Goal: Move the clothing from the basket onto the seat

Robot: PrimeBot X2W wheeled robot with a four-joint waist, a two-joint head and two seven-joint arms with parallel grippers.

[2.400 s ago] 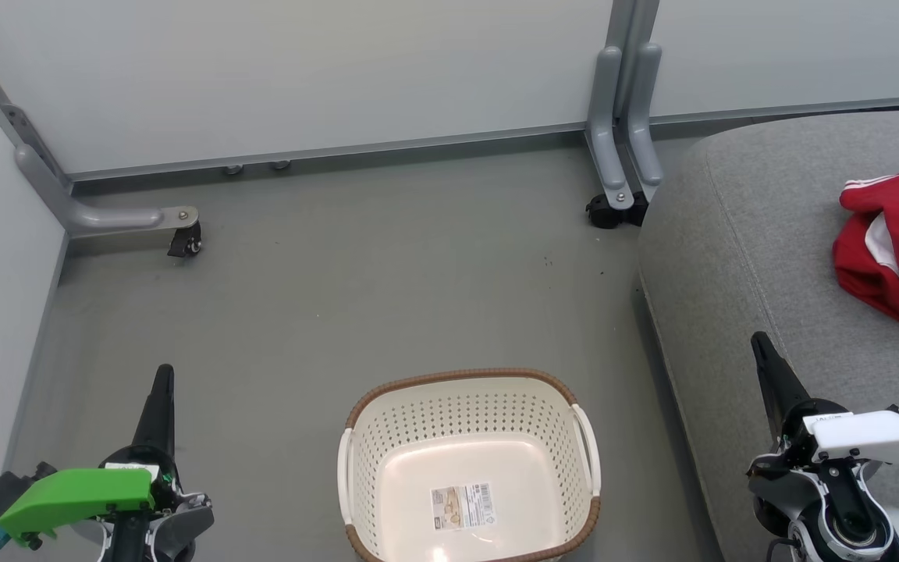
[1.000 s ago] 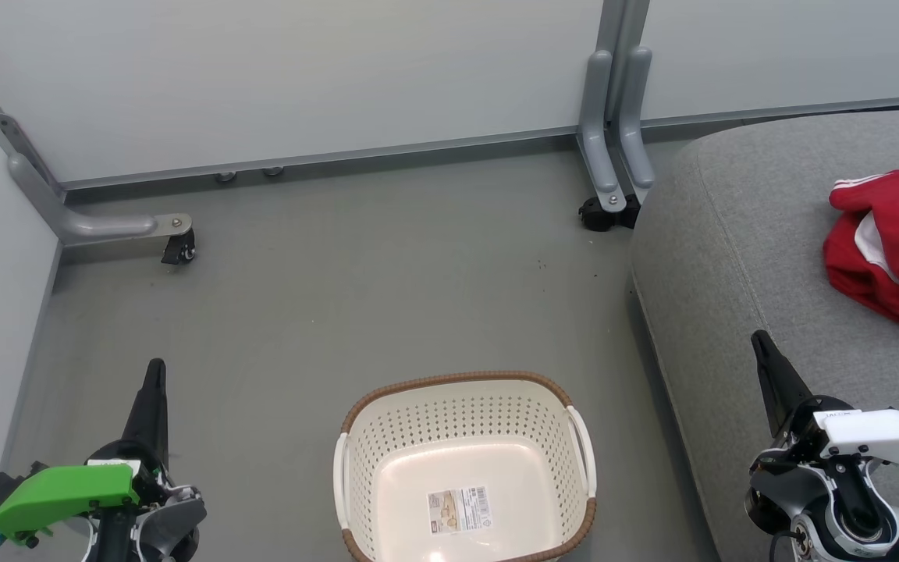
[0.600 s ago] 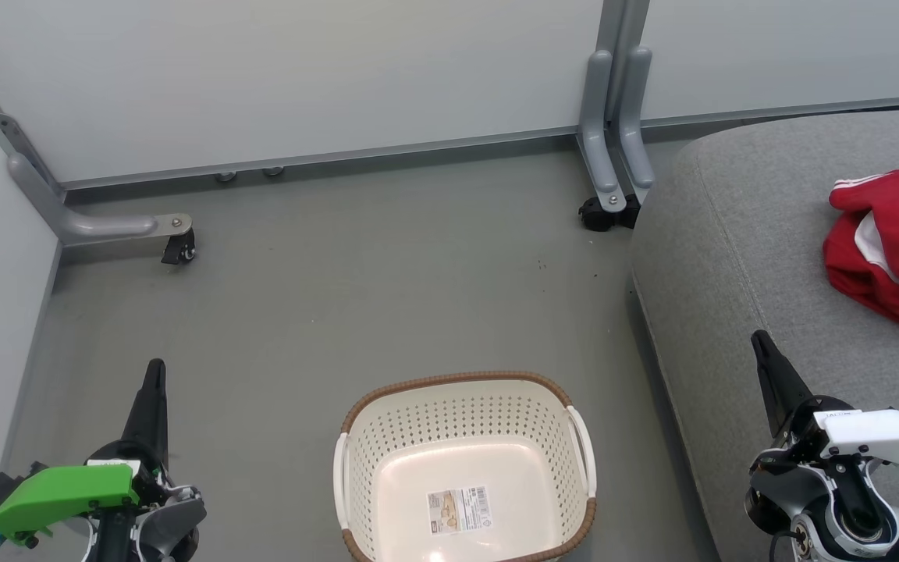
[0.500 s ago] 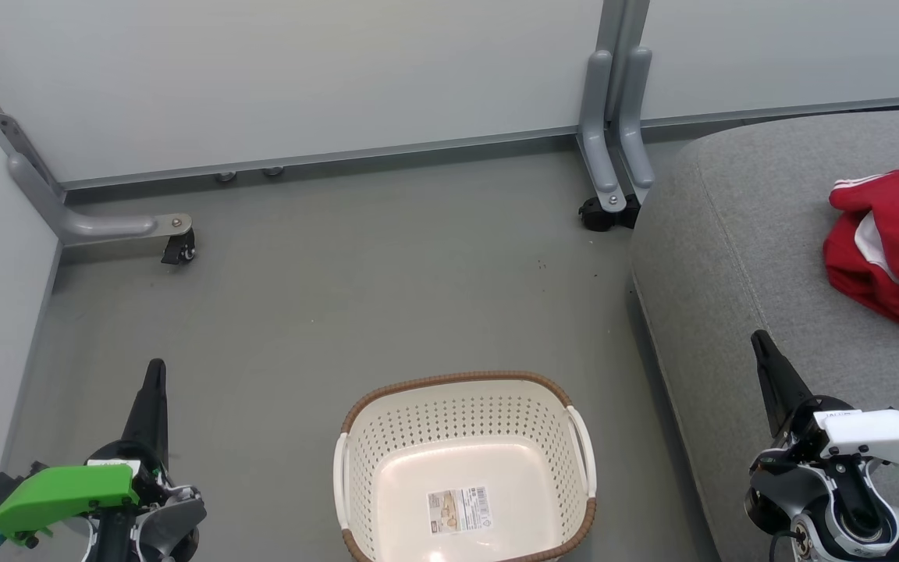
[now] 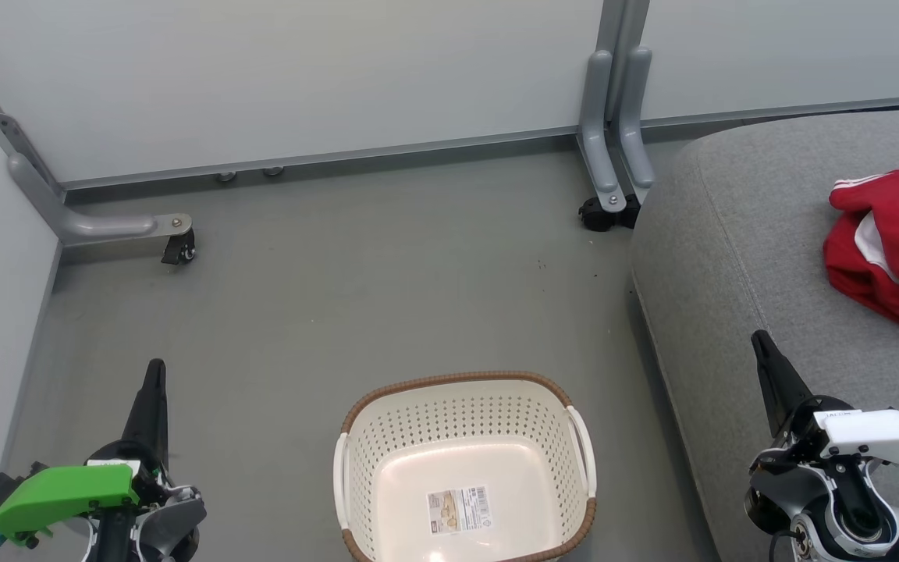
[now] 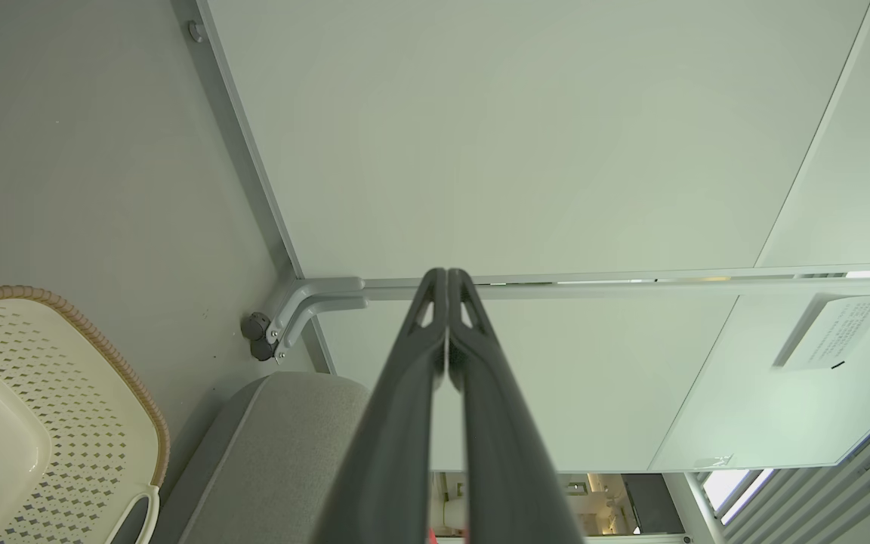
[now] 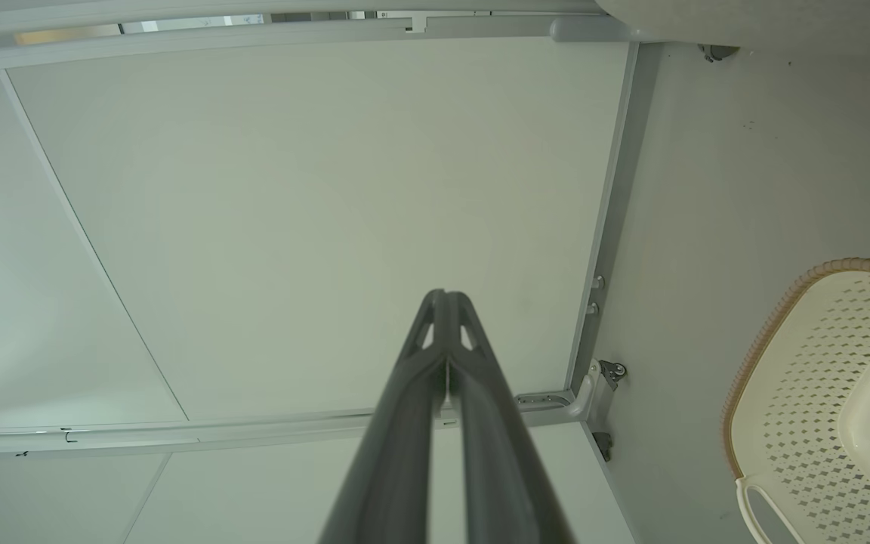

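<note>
Nearest to us, the L gripper has its two dark fingers pressed together tip to tip, w/ nothing btwn them. The L wrist view shows the same, just a hairline seam down the pair. The R gripper is likewise closed on nothing, its fingers meeting at a single point. Both point up the head view, well apart from each other.

Btwn the two sets of jaws, and nearer to us than either tip, we see the basket standing upright on the grey floor. It is right of the L jaws and left of the R jaws, touching neither. Its cream bottom shows bare but for a small label. In the L wrist view its brown rim curves at the lower left of the fingers; in the R wrist view it sits at their lower right.

The seat runs along the R side. The R jaws show against its grey fabric, tho we can't tell whether they touch it. Beyond the R tip and off to its right lies the clothing, a crumpled red heap w/ white stripes. It rests on the seat, well apart from both jaws and from the basket.

Farther out, a black caster stands beyond the L tip, slightly to its right. A second caster sits by the seat's far corner, beyond and left of the R tip. Behind them, pale partition panels close the scene
</note>
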